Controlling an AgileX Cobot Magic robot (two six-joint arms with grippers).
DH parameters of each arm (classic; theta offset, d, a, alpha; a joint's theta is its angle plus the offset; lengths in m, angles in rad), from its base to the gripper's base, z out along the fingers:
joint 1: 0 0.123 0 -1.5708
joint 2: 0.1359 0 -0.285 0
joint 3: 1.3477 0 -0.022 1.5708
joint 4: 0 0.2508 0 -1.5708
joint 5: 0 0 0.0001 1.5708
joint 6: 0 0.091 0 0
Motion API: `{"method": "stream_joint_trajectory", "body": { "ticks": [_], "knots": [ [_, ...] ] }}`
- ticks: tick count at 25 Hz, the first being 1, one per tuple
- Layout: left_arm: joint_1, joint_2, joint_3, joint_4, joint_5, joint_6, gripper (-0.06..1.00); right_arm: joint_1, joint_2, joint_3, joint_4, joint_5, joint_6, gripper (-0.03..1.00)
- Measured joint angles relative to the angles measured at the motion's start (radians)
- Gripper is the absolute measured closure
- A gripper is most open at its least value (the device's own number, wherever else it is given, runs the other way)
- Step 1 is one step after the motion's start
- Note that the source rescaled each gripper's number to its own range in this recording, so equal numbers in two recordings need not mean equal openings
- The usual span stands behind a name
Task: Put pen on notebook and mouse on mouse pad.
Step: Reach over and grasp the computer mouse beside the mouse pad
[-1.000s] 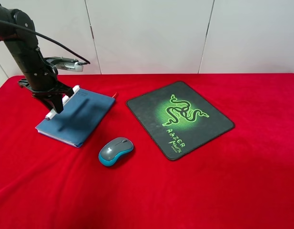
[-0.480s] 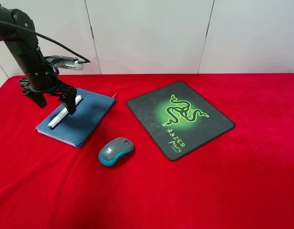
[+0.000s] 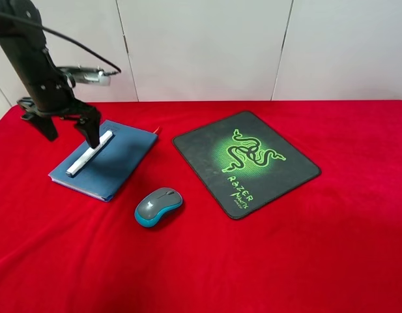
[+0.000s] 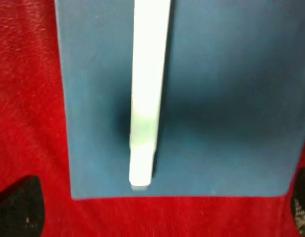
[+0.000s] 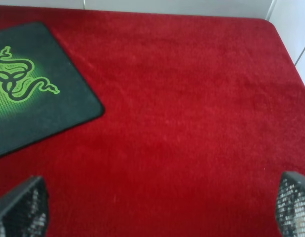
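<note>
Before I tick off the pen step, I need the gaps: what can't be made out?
Slate-blue hardcover notebook: corner lettering too small to read in high view.
Slim white pen: far end cut off by left wrist frame.
Right gripper: absent from high view; right wrist view shows only its tips.

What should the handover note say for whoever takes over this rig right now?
Left gripper: open, holds nothing, above the near end of the notebook.
Right gripper: open, holds nothing, over bare red cloth beside the mouse pad.
Pen: lies flat on the notebook, free of the fingers.
Mouse: on the cloth between notebook and mouse pad, not touching the pad.
Done: pen on notebook.
Left: pick up the mouse and set it on the mouse pad.
</note>
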Motion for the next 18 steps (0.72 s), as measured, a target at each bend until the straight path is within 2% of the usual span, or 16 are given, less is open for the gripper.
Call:
{"method": "stream_joint_trajectory", "body": {
  "ticks": [12, 18],
  "knots": [
    [0.0, -0.268, -0.003, 0.001, 0.141, -0.031, -0.04, 0.0, 0.0, 0.0, 0.0, 0.0, 0.0, -0.03],
    [0.0, -0.425, -0.003, 0.005, 0.147, -0.06, -0.04, 0.0, 0.0, 0.0, 0.0, 0.0, 0.0, -0.03]
  ]
}}
